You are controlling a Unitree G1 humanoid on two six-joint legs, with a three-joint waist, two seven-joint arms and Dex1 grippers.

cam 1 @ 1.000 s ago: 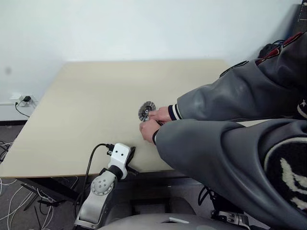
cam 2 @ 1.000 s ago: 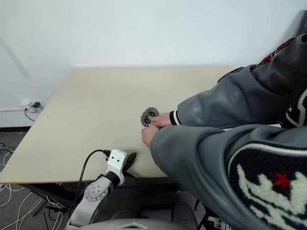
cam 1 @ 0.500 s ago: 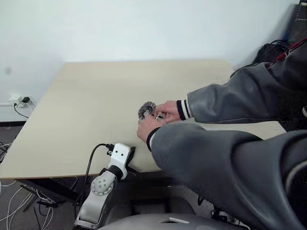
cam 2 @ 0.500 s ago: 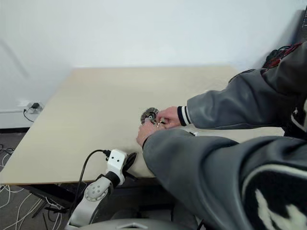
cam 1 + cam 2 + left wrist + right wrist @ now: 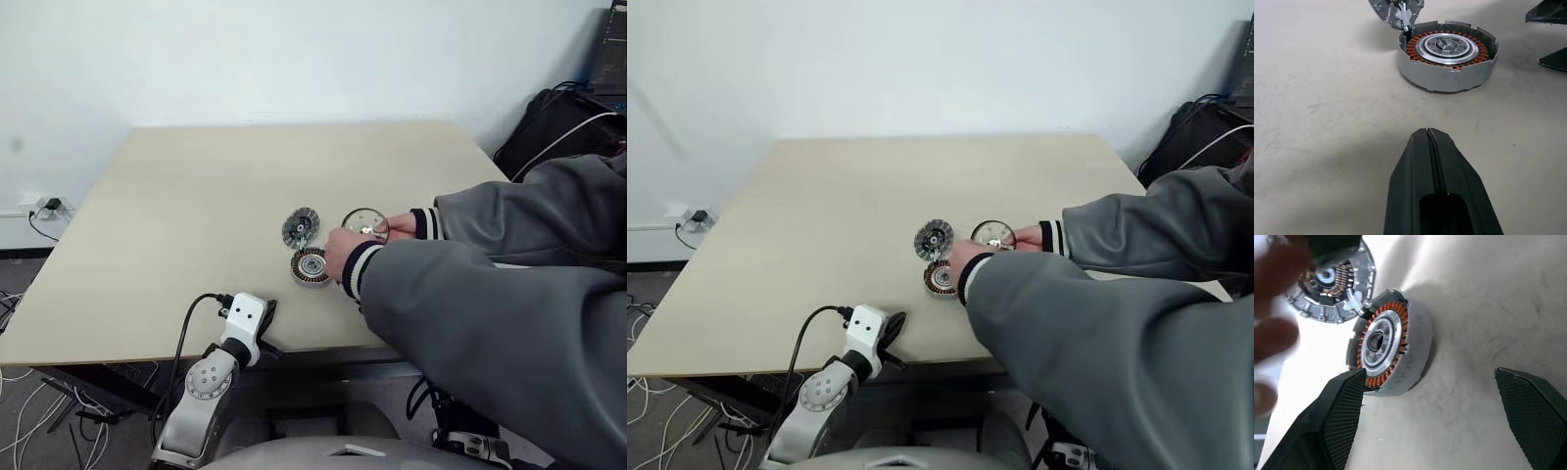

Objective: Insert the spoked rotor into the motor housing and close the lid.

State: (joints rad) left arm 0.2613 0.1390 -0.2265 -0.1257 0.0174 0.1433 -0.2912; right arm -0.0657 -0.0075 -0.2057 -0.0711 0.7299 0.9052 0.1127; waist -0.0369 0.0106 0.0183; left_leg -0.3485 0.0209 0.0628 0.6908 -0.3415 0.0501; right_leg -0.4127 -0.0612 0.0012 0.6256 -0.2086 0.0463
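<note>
I can read no writing, label, brand or number on anything in front of my claws.

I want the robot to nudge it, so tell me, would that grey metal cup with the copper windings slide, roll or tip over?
The round grey metal cup with copper windings sits flat and low on the beige table, so it would probably slide, not tip. Metal walls suggest it is stiff and fairly heavy. Smooth sides may slip in a claw.

Person's hand [image 5: 1276, 328] is just a blur. The lid [image 5: 1396, 11] gets chopped off by the frame edge, and a sleeve [image 5: 470, 313] covers the right side of the bench [image 5: 176, 215].
</note>
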